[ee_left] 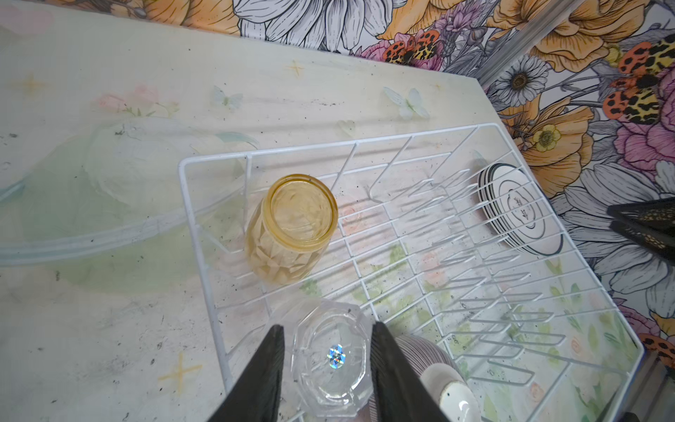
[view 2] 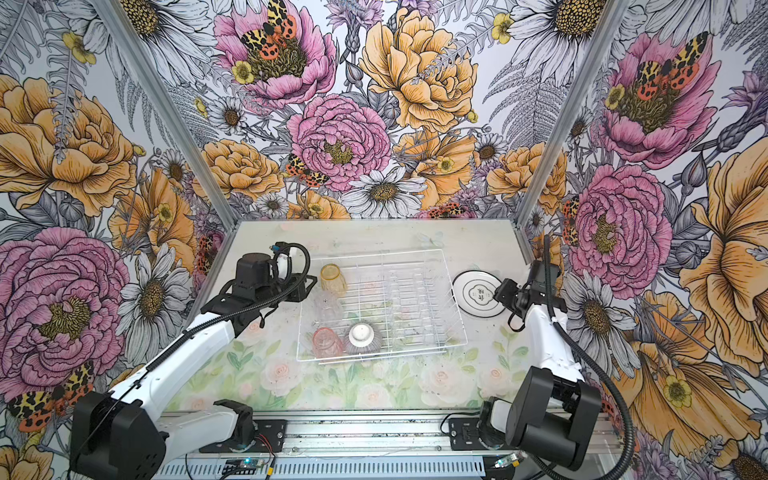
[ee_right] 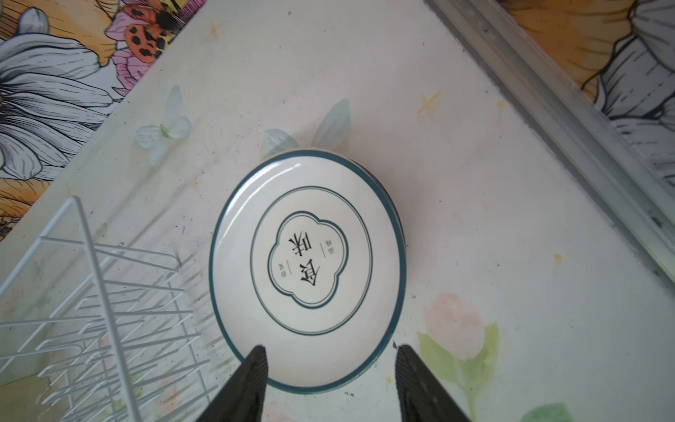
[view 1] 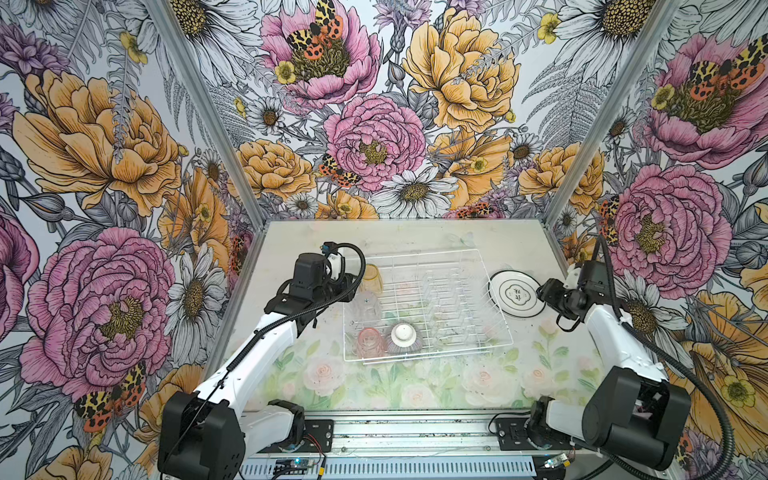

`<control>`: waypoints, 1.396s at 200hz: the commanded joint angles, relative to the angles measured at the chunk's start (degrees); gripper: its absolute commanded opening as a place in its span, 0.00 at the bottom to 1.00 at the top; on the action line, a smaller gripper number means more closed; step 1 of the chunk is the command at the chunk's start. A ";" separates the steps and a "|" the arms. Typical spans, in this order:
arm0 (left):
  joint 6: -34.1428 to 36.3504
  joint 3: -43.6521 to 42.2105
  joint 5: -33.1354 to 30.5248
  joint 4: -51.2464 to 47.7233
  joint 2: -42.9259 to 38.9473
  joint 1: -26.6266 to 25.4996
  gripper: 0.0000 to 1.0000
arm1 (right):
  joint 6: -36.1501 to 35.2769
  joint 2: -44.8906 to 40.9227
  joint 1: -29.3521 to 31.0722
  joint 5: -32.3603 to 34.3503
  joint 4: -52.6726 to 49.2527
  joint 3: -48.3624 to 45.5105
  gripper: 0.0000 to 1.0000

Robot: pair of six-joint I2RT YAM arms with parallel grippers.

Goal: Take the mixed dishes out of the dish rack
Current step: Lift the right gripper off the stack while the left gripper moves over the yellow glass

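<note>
The white wire dish rack (view 1: 428, 352) (view 2: 382, 352) (ee_left: 328, 144) sits mid-table. Along its left side stand three upturned tumblers: amber (view 1: 371, 279) (ee_left: 292, 226), clear (view 1: 365, 307) (ee_left: 330, 358) and pink (view 1: 370, 341). An upturned striped bowl (view 1: 404, 337) (ee_left: 438, 380) sits beside the pink one. My left gripper (view 1: 353, 286) (ee_left: 327, 325) is partly open above the clear tumbler, one finger on each side. White plates (view 1: 515, 293) (ee_right: 308, 266) lie stacked on the table right of the rack. My right gripper (view 1: 542, 291) (ee_right: 331, 347) hovers open over their near rim.
The rack's upright prongs (ee_left: 475, 277) hold nothing. Flowered walls with metal corner posts (ee_right: 569, 120) close in the table on three sides. Bare tabletop (view 1: 415, 390) lies in front of the rack and behind it.
</note>
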 commanded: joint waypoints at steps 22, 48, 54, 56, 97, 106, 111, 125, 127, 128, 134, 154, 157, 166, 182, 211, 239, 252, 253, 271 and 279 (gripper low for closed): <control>0.90 0.69 -10.31 -9.76 -1.90 0.65 0.39 | -4.61 -0.79 7.20 -5.48 -6.99 6.30 0.57; -0.36 -0.93 -10.71 -11.80 -2.92 0.60 0.37 | -5.43 1.08 10.73 -7.17 -7.60 5.74 0.55; -0.65 -1.38 -10.71 -11.97 -2.95 0.64 0.36 | -5.50 1.50 11.42 -7.40 -7.50 5.58 0.55; -0.75 -1.49 -10.71 -12.05 -2.91 0.65 0.36 | -5.54 1.61 11.61 -7.41 -7.50 5.49 0.55; -2.16 -3.04 -9.31 -11.83 -0.96 0.65 0.31 | -6.13 3.31 15.82 -8.07 -7.27 5.69 0.53; -2.45 -3.32 -8.86 -11.48 -0.38 0.65 0.29 | -6.08 3.53 16.61 -8.22 -7.31 5.93 0.53; -2.59 -3.65 -8.54 -11.11 -0.18 0.62 0.29 | -6.08 3.57 17.06 -8.19 -7.33 6.13 0.53; -3.11 -4.44 -7.95 -10.07 0.34 0.58 0.27 | -6.08 3.85 17.85 -8.23 -7.31 6.35 0.53; -3.21 -4.50 -7.95 -10.04 0.49 0.63 0.27 | -6.08 3.93 17.98 -8.21 -7.26 6.32 0.53; -3.23 -4.51 -7.88 -9.96 0.52 0.60 0.26 | -6.07 3.92 18.05 -8.24 -7.29 6.31 0.53; -3.24 -4.73 -7.65 -9.59 0.80 0.63 0.26 | -6.08 4.03 18.25 -8.18 -7.26 6.39 0.52; -3.29 -5.10 -6.90 -8.71 1.81 0.58 0.24 | -6.17 4.73 18.96 -8.25 -7.29 6.44 0.51; -3.33 -5.13 -6.80 -8.61 1.94 0.58 0.24 | -6.19 4.87 19.00 -8.22 -7.24 6.40 0.50; -3.33 -5.22 -6.50 -8.16 2.22 0.63 0.23 | -6.19 5.21 19.25 -8.06 -7.24 6.39 0.50; -3.33 -5.39 -6.23 -7.58 2.48 0.64 0.22 | -6.22 5.63 19.46 -7.65 -7.24 6.15 0.48; -3.01 -5.62 -6.26 -6.52 2.72 0.70 0.21 | -5.90 6.37 19.80 -7.20 -6.82 5.87 0.42; -2.56 -5.28 -5.55 -4.72 4.22 0.80 0.17 | -5.55 7.79 20.20 -6.73 -6.35 5.51 0.35; -2.30 -4.92 -5.03 -3.91 5.31 0.78 0.15 | -5.28 8.38 20.46 -6.64 -5.99 5.34 0.32; -2.24 -4.94 -4.93 -3.82 5.40 0.76 0.15 | -5.24 8.38 20.43 -6.62 -5.95 5.34 0.32; -1.99 -4.00 -4.31 -2.82 6.83 0.82 0.13 | -4.98 8.82 20.83 -6.60 -5.66 5.02 0.28; -1.80 -3.49 -4.10 -2.44 7.42 0.75 0.11 | -4.86 8.76 20.97 -6.51 -5.51 4.98 0.26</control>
